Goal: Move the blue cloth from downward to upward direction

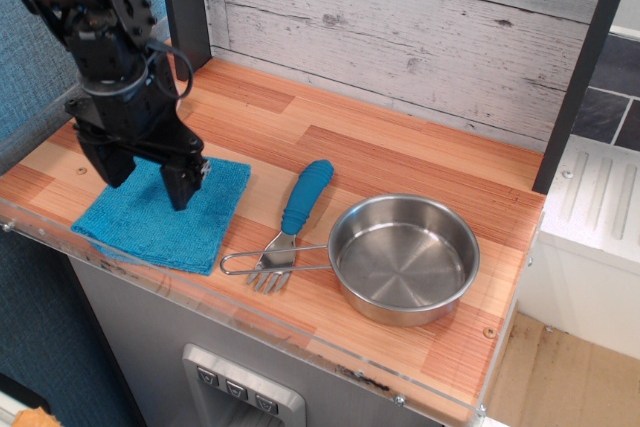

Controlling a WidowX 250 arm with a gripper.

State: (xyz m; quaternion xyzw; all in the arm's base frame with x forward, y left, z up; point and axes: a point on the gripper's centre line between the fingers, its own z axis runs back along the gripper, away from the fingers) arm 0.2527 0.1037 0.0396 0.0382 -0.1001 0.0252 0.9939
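The square turquoise-blue terry cloth (165,215) lies flat at the near left corner of the wooden counter (400,157), left of the blue-handled fork (292,215) and the round steel pan (403,257). The black gripper (145,175) hangs over the cloth's middle, jaws spread wide and holding nothing. The grasp and the carry toward the back wall are both not yet done.

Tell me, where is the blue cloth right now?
The blue cloth lies flat at the front left corner of the wooden counter, left of the fork, with the gripper open right over it.
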